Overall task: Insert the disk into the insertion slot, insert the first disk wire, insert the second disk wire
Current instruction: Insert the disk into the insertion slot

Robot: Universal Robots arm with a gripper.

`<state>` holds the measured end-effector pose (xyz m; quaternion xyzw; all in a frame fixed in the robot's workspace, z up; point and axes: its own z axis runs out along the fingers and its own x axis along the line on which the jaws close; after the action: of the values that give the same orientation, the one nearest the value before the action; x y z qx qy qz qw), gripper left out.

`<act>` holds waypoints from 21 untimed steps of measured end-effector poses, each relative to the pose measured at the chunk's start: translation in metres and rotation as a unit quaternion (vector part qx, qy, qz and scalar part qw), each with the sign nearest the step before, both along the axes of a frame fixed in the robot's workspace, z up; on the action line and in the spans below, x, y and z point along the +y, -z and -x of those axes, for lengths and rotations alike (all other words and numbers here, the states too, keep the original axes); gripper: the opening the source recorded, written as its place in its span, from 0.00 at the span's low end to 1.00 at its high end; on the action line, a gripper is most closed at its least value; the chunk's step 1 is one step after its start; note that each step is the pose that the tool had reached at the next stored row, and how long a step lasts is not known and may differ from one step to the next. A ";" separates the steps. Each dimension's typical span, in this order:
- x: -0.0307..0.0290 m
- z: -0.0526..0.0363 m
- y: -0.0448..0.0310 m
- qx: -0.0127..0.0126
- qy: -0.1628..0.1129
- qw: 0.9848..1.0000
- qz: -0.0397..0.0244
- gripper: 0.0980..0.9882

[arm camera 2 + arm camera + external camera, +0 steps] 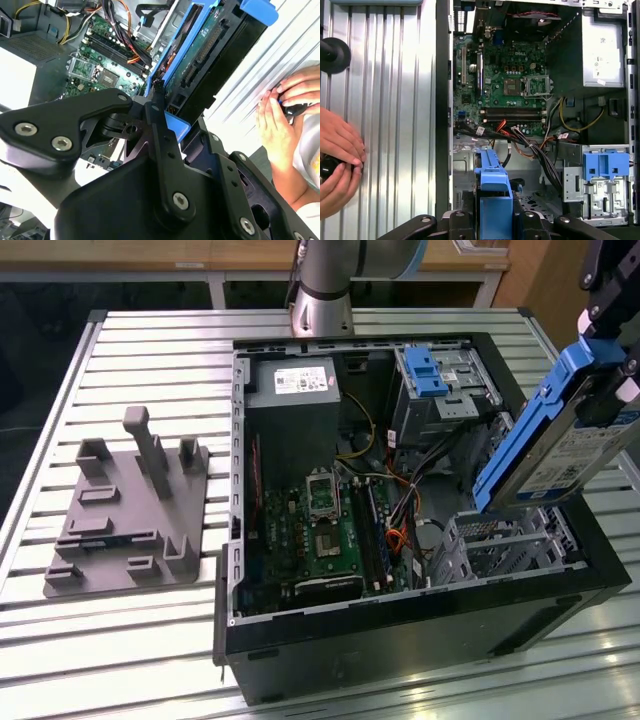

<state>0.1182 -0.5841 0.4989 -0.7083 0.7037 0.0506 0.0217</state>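
gripper (494, 220): clamped on the disk (560, 445) by its blue frame; body cropped in both wrist views
disk: silver, white label; steeply tilted, aloft over insertion slot (500, 545)
insertion slot: grey perforated cage; corner covered by disk
hands (337, 160): cut off at edge

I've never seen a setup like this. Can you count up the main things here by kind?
Open computer case: 1
Grey stand beside it: 1
Disk in a blue frame, held by the gripper: 1
Metal drive cages: 2, the low cage and the tall cage
Person's hands: 2, one, another
Total: 7
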 end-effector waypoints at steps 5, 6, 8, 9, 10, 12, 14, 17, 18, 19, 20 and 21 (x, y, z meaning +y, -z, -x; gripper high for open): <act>0.0001 -0.0041 0.0003 0.000 -0.004 1.000 0.000 0.30; 0.0000 -0.0042 0.0003 0.000 -0.004 1.000 0.000 0.30; 0.0000 -0.0043 0.0010 0.000 -0.004 1.000 0.000 0.30; 0.0000 -0.0044 0.0012 0.000 -0.004 1.000 0.000 0.30; 0.0000 -0.0046 0.0013 0.000 -0.004 1.000 0.000 0.30; 0.0001 -0.0053 0.0016 0.000 -0.004 1.000 0.000 0.30; 0.0001 -0.0061 0.0022 0.000 -0.005 1.000 0.000 0.30; 0.0001 -0.0074 0.0033 0.000 -0.005 1.000 0.000 0.30; 0.0001 -0.0076 0.0037 0.000 -0.005 1.000 0.000 0.30; 0.0001 -0.0080 0.0042 0.000 -0.005 1.000 0.000 0.30; 0.0001 -0.0083 0.0046 0.000 -0.005 1.000 0.000 0.30; 0.0001 -0.0087 0.0051 0.000 -0.005 1.000 0.000 0.30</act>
<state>0.1269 -0.5839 0.4938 -0.7118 0.7002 0.0508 0.0216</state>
